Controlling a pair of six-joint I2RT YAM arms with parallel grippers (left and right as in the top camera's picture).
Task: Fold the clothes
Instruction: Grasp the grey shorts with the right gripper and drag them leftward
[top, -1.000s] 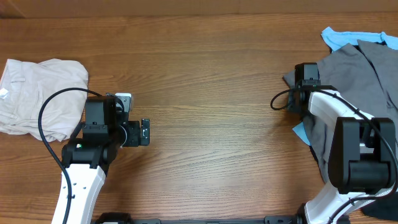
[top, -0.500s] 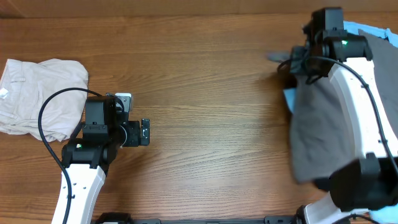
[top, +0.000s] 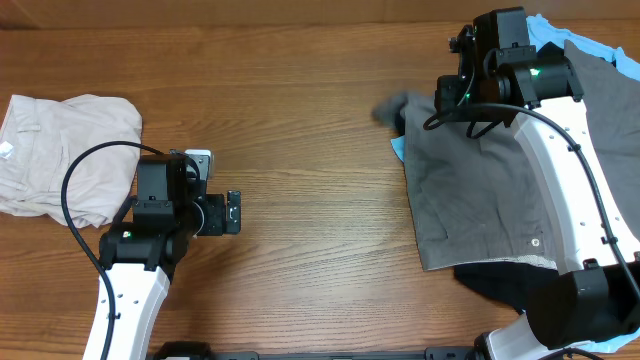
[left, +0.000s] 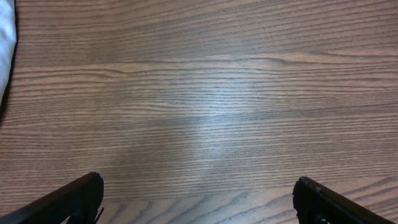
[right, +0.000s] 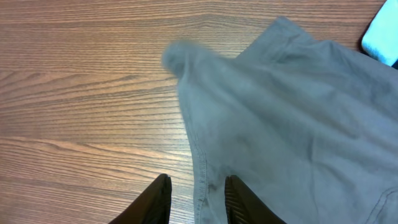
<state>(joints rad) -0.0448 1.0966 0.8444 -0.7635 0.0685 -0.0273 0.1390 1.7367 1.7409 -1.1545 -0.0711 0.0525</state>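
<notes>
The grey shorts (top: 480, 190) lie spread at the right of the table, one blurred corner lifted toward the centre. They fill much of the right wrist view (right: 292, 112). My right gripper (top: 455, 95) is at their far left edge, its fingers (right: 198, 182) opening to let go of the hem of the shorts. My left gripper (top: 232, 213) is open and empty over bare wood at the left, its fingers wide apart in the left wrist view (left: 198, 186).
A cream garment (top: 60, 155) lies at the far left edge, behind my left arm. A light-blue garment (top: 545, 30) peeks out at the back right, also in the right wrist view (right: 382, 31). A black garment (top: 500, 285) lies under the shorts' near edge.
My right gripper has taken hold of the grey shorts, lifted them and dragged them left toward the table's centre, spreading them out. My left arm has not moved.
</notes>
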